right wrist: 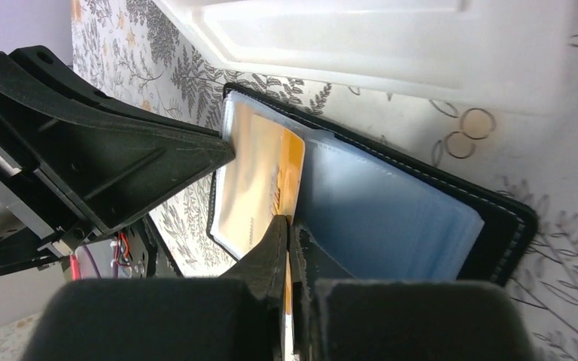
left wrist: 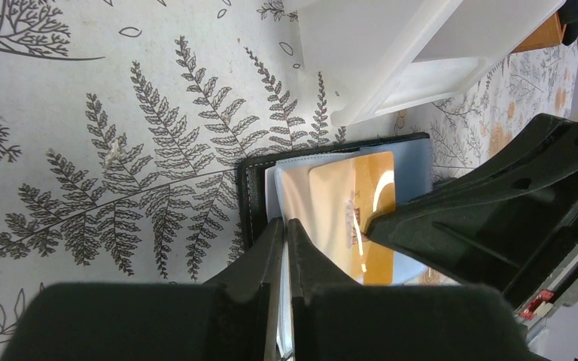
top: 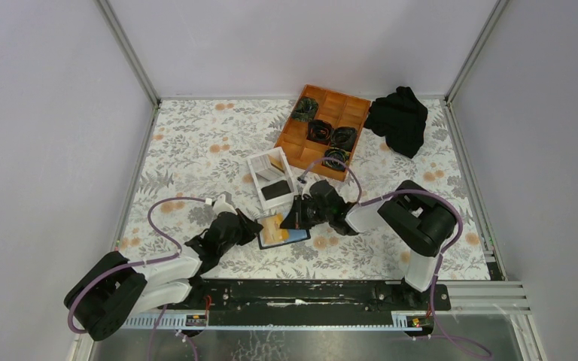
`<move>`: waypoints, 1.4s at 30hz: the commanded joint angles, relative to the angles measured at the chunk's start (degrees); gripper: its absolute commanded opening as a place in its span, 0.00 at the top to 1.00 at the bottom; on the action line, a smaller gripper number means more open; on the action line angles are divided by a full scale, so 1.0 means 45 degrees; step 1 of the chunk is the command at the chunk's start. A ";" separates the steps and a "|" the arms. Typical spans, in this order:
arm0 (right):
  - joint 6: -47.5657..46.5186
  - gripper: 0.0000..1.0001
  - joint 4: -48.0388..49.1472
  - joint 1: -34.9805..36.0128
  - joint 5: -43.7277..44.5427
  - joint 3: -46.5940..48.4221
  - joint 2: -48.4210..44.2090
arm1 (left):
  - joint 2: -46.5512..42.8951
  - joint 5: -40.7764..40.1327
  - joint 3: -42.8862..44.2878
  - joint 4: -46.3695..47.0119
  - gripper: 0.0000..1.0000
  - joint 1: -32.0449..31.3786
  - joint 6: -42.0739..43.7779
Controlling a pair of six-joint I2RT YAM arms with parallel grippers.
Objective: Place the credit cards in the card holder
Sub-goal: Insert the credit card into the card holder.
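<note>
Two claws meet at the open holder (top: pixel 295 235) at frame centre on the tabletop (top: pixel 196 150). The left claw (top: pixel 250 229) comes from the lower left and the right claw (top: pixel 291 218) from the right, with the tan card (top: pixel 272 229) between them.

Left wrist: the left claw (left wrist: pixel 286 226) is pinched tight on one of the holder's clear leaves, and the card (left wrist: pixel 350 210) lies just beyond, toward frame right.

Right wrist: the right claw (right wrist: pixel 287 226) is closed on the card's lower edge. The card's long axis runs up-frame. I cannot tell how deep it sits under the leaf.

Top cam looks down from behind rig; wrist cams v. close, facing opp. ways over same card holder (left wrist: pixel 250 199).
</note>
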 commanded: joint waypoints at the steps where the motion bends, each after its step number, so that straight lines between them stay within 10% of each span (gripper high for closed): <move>1: -0.0190 0.96 -0.1534 0.0917 0.1978 0.0241 0.0173 | 0.0408 0.0614 -0.0098 -0.0427 0.91 -0.0178 0.0323; 3: -0.0142 0.74 -0.1712 0.1016 0.2058 0.0254 0.0052 | 0.0429 0.0584 -0.0108 -0.0407 0.91 -0.0207 0.0323; 8: -0.0262 0.56 -0.2456 0.1091 0.2552 0.0325 -0.0390 | 0.0495 0.0567 -0.0108 -0.0329 0.92 -0.0291 0.0299; 42: -0.2251 0.49 -0.9765 0.3739 0.7332 0.4789 0.0259 | -0.0381 0.0365 -0.0213 -0.0717 0.96 -0.0600 -0.0027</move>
